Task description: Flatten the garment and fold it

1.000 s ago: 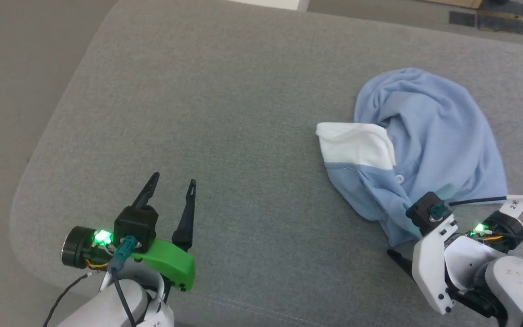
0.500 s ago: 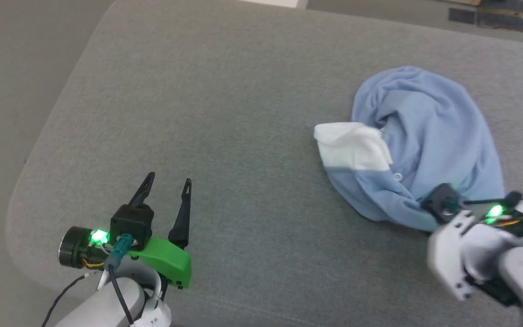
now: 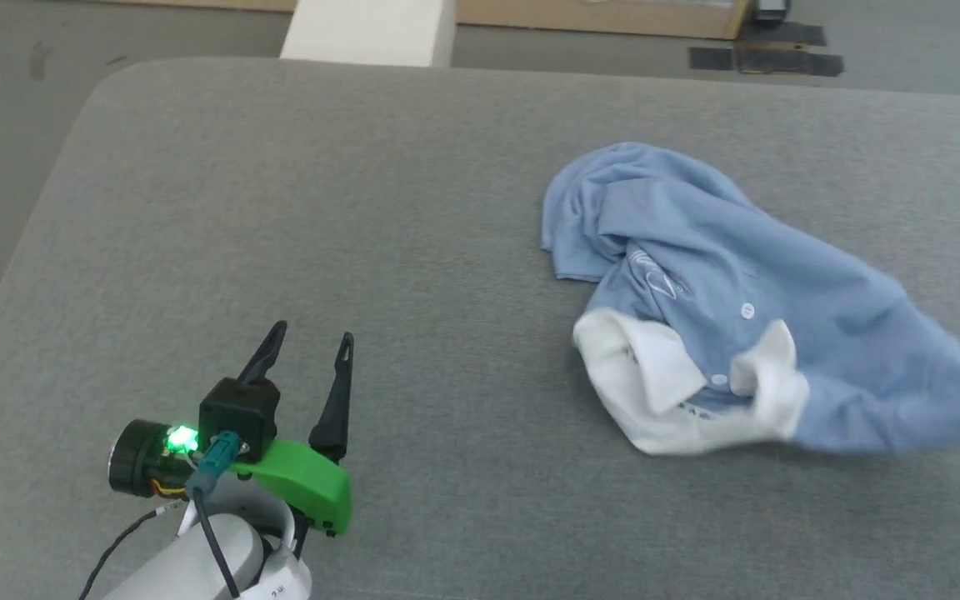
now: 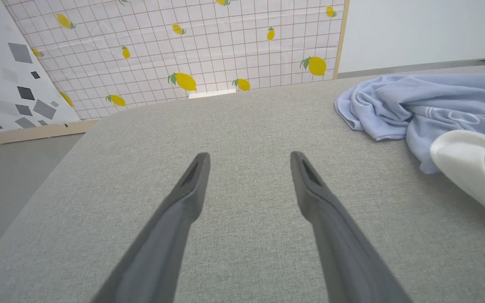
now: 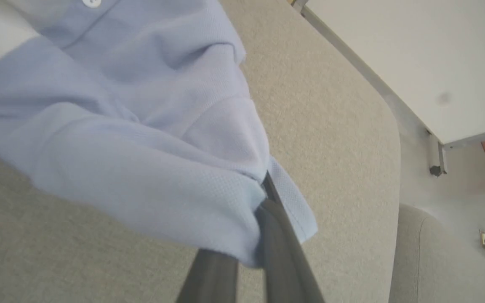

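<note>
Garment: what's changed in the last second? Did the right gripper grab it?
Yes. The right gripper shut on an edge of the garment and dragged it, so the bunched heap is now drawn out toward the robot's right with its white collar and chest logo turned up. The head view also shifted. The left gripper stayed open above the grey surface, apart from the garment.

My left gripper (image 3: pixel 314 332): two long, tapering dark grey fingers (image 3: pixel 334 400) with slotted tips, seated in a bright green bracket (image 3: pixel 309 487). A black camera block (image 3: pixel 238 408) carries a teal plug (image 3: pixel 217 467) feeding a black cable (image 3: pixel 215 533). A green lamp (image 3: pixel 182 437) glows on a black cylinder (image 3: pixel 132 457). Forearm shell (image 3: pixel 197 562): pale grey. My right gripper (image 5: pixel 267 198): fingers (image 5: pixel 282 248) likewise dark grey.
</note>
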Controlling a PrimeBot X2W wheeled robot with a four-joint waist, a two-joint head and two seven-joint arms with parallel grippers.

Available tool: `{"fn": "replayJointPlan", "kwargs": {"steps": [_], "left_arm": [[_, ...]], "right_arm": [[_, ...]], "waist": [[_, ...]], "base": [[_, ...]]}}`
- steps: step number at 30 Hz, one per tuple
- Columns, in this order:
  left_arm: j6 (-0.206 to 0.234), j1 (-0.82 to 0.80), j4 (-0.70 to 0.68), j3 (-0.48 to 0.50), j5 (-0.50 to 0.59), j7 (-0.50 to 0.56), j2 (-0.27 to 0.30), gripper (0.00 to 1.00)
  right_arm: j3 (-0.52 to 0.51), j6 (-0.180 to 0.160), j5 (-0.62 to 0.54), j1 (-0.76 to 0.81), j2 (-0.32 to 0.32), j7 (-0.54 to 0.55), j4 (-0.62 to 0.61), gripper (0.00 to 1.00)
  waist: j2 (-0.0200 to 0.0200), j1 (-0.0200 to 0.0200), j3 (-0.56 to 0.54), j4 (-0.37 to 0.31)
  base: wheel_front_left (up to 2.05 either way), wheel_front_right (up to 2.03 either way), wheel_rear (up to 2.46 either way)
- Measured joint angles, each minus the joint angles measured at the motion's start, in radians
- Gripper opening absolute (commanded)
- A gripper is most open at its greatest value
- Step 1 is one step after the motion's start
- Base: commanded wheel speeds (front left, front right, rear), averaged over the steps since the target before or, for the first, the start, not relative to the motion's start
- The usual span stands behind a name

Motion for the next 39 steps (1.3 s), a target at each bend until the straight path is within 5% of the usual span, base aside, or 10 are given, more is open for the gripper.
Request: {"fn": "replayJointPlan", "kwargs": {"steps": [6, 7, 8, 21, 29, 39], "left_arm": [[-0.009, -0.002, -0.002, -0.01, -0.004, 0.016, 0.0, 1.0], [-0.013, -0.002, -0.002, -0.012, -0.005, 0.018, 0.0, 1.0], [-0.016, -0.002, -0.002, -0.013, -0.006, 0.024, 0.0, 1.0], [-0.026, -0.007, -0.033, -0.006, -0.061, 0.068, -0.007, 1.0], [-0.068, -0.095, -0.072, -0.023, -0.068, 0.158, -0.014, 1.0], [-0.175, -0.331, -0.027, -0.109, -0.111, 0.453, -0.085, 1.0]], "right_arm": [[-0.074, 0.0, -0.078, 0.169, 0.18, -0.012, 0.057, 0.0], [-0.077, 0.0, -0.087, 0.173, 0.199, -0.013, 0.065, 0.42], [-0.086, 0.0, -0.096, 0.173, 0.218, -0.019, 0.072, 1.0], [-0.157, 0.0, -0.034, -0.002, 0.343, -0.18, -0.082, 1.0], [-0.227, 0.0, -0.029, -0.023, 0.443, -0.311, -0.147, 1.0], [-0.258, 0.0, -0.021, -0.035, 0.506, -0.337, -0.227, 1.0]], "waist": [[-0.0001, 0.0, -0.014, -0.033], [0.0, 0.0, -0.016, -0.035], [0.0, 0.0, -0.019, -0.037], [0.0, 0.0, -0.036, -0.078], [0.0, 0.0, -0.005, -0.105], [0.0, 0.0, 0.088, -0.151]], "base": [[0.0, 0.0, 0.0], [0.0, 0.0, 0.0], [0.0, 0.0, 0.0], [0.0, 0.0, 0.0], [0.0, 0.0, 0.0], [0.0, 0.0, 0.0]]}}
